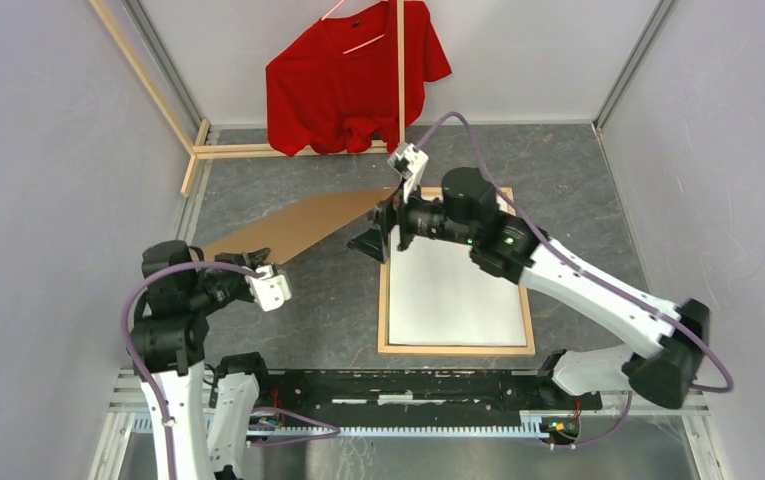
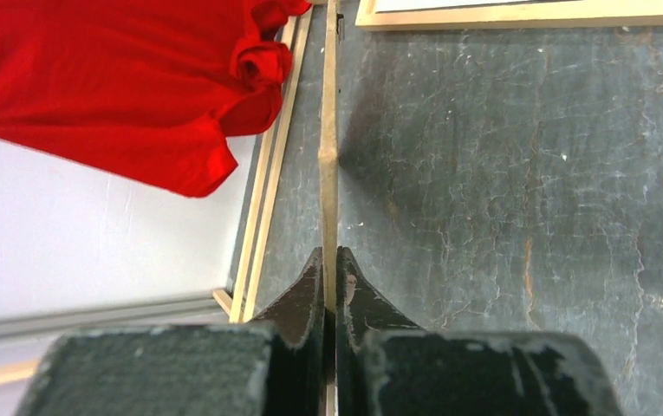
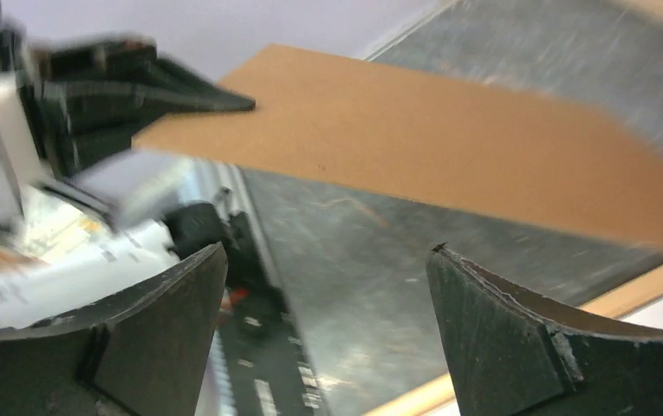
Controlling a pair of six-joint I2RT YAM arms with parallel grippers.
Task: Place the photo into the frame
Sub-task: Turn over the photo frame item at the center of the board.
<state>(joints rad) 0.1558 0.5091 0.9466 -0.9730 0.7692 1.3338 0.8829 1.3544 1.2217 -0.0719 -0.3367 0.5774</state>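
Observation:
The frame (image 1: 455,348) of light wood lies flat on the table at centre right. A white sheet (image 1: 453,285) fills it, seemingly the photo with its plain back up; no print shows. My left gripper (image 1: 243,265) is shut on the near corner of the brown cardboard backing board (image 1: 303,225) and holds it in the air, tilted. In the left wrist view the fingers (image 2: 310,295) pinch the board's thin edge (image 2: 329,173). My right gripper (image 1: 382,228) is open and empty at the board's far end, over the frame's left corner. In the right wrist view (image 3: 329,251) the board (image 3: 449,156) hangs above the jaws.
A red shirt (image 1: 353,75) hangs on a hanger at the back wall. Loose light-wood slats (image 1: 258,150) lie and lean at the back left. The frame's corner (image 2: 527,13) shows in the left wrist view. Grey walls close in both sides.

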